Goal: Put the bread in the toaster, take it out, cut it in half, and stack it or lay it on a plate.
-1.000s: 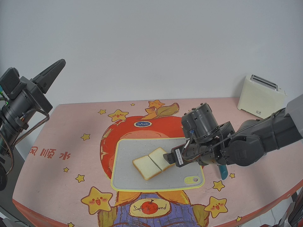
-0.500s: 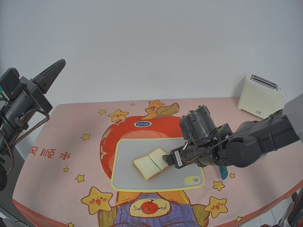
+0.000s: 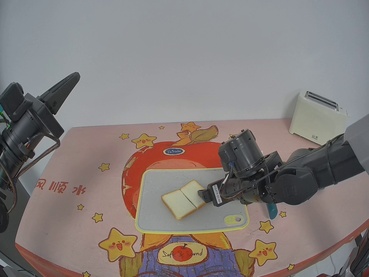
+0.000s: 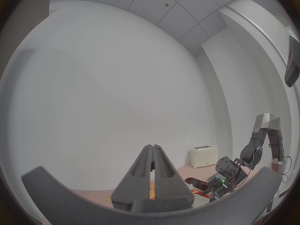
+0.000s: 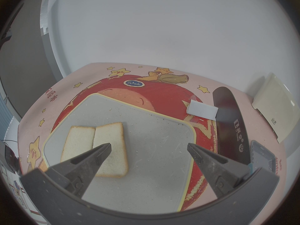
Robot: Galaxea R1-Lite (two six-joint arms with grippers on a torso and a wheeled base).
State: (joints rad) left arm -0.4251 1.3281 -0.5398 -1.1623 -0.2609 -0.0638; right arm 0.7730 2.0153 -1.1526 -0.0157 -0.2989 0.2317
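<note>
Just ahead of right fingers, spread wide, empty: two pale toast halves flat on grey yellow-rimmed cutting board, nearer one by one fingertip, off-centre, long axis along approach. Left fingers together, well apart.

Count: 2 pale sliced bread halves, left half and right half; 1 grey yellow-rimmed plastic cutting board; 1 cream boxy toaster; 1 black-bladed knife with teal handle; 1 small white paper slip; 1 pink cartoon-printed desk; 2 dark tools, left tool and right tool.
</note>
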